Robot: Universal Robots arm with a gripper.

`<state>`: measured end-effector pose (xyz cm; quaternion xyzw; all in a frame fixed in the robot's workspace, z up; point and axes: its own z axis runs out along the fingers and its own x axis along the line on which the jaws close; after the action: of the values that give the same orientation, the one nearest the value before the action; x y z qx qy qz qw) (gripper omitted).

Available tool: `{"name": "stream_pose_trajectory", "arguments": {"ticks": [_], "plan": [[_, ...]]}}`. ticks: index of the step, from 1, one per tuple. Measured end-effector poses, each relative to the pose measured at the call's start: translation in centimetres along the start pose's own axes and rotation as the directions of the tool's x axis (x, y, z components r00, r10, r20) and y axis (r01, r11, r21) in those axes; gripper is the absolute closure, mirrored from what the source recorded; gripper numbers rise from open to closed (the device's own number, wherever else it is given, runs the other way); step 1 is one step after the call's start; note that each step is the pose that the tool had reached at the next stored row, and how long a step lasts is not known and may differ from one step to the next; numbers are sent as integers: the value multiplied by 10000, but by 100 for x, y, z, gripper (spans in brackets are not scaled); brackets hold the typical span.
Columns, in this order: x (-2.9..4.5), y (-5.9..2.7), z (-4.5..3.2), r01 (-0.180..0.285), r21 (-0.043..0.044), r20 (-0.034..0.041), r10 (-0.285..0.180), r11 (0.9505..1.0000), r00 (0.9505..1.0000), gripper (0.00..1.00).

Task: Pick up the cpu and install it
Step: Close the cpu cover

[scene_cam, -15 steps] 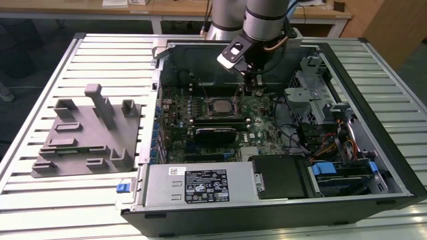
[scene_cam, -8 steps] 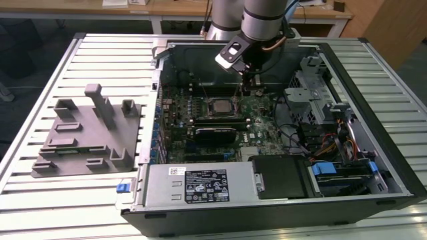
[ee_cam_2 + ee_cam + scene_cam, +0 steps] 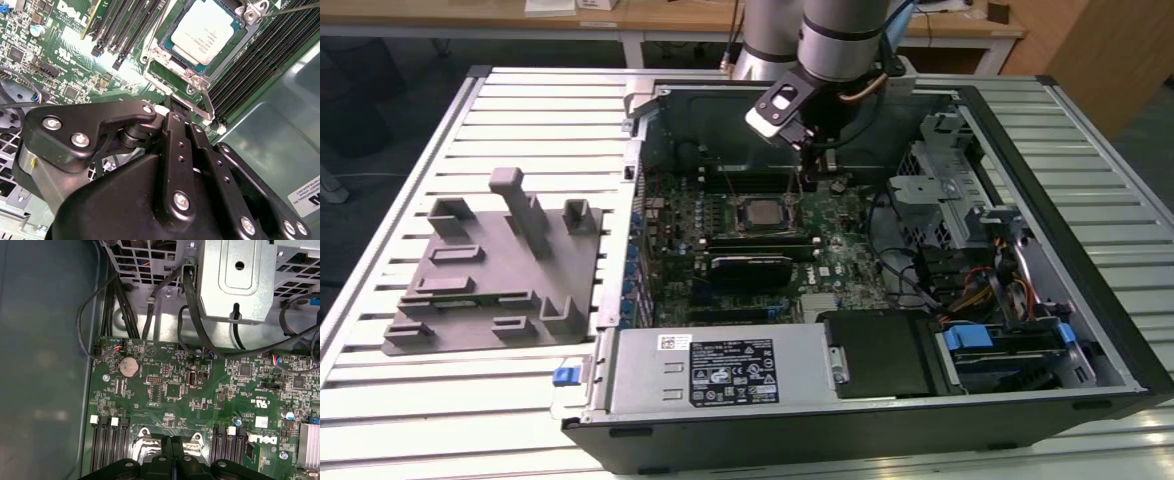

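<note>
Pincer [image 3: 817, 176] is down inside the open computer case [image 3: 854, 435], over the motherboard [image 3: 841, 260]. Its fingers are together with nothing between them, seen in both wrist views [image 3: 172, 107] [image 3: 172, 440].

The cpu [image 3: 761, 212] lies flat, silver top up, seated in the socket in the middle of the board. It is apart from the pincer, not touched. In the exterior view it is just toward the exterior view's left of the pincer. In the second wrist view the cpu [image 3: 207, 30] is a short way past the fingertips, with the socket's metal frame [image 3: 192, 80] between them and a thin lever [image 3: 290, 7] at the socket's far corner.

Case contents:
- motherboard [image 3: 175, 390] with a coin cell [image 3: 128, 367]
- dark memory slots [image 3: 107, 445] on both sides of the socket
- metal drive cage [image 3: 235, 280] with black cables [image 3: 187, 315] running down to the board
- power supply [image 3: 707, 370] at the near end

Case sits on a slatted worktop [image 3: 454, 400]. Grey fixture [image 3: 494, 270] with upright blocks is just beside the case, on the exterior view's left.

Case walls close in on all sides, with the drive cage and cables near the pincer on the exterior view's right. Open room is straight up.
</note>
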<state>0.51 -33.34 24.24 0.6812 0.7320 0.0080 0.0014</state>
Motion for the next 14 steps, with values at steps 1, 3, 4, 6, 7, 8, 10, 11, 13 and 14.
{"name": "stream_pose_trajectory", "arguments": {"ticks": [1,3,4,6,7,8,10,11,13,14], "plan": [[0,-6,0,-1,0,1,1,10000,10000,89],[1,-20,0,0,0,0,0,10000,10000,89],[2,-29,0,0,0,0,0,10000,10000,89],[3,-45,0,-1,0,0,1,10000,10000,89],[4,-52,0,0,0,0,0,10000,10000,89],[4,-59,0,0,0,0,0,10000,10000,89],[5,-72,0,0,0,0,0,10000,10000,89],[6,-77,0,0,0,0,0,10000,10000,89],[6,-87,0,0,0,-1,0,10000,10000,89],[7,-92,0,-1,0,0,1,10000,10000,89]]}}
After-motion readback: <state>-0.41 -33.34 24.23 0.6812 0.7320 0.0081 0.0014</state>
